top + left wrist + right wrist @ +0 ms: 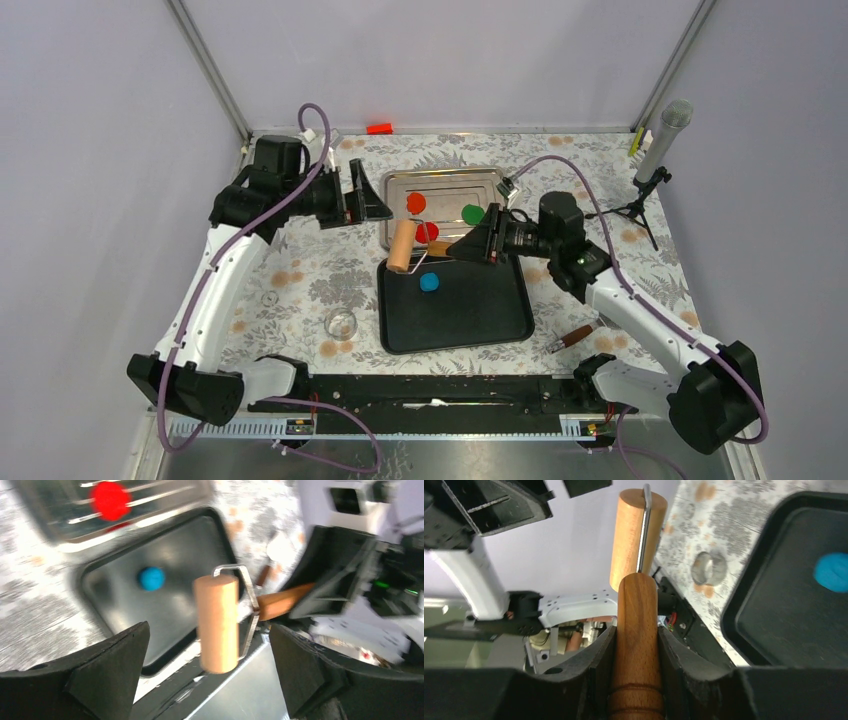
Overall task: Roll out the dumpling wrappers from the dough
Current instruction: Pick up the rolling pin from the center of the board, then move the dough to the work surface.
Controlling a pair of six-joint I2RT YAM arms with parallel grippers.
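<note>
The dough [429, 282] is a small thick blue puck on the black tray [500, 320]; it also shows in the left wrist view [151, 578] and the right wrist view [831, 572]. Two red wrappers [416, 202] [427, 232] and a green wrapper [473, 213] lie in the silver tray [450, 180]. My right gripper [468, 245] is shut on the handle [636, 645] of a wooden roller [402, 245], which hangs above the black tray's far left corner, up and left of the dough. My left gripper [366, 205] is open and empty beside the silver tray's left edge.
A small clear glass cup [342, 323] stands on the floral cloth left of the black tray. A brown-handled tool [572, 337] lies to its right. A microphone on a stand [660, 150] is at the back right. A small red object [379, 128] lies at the far edge.
</note>
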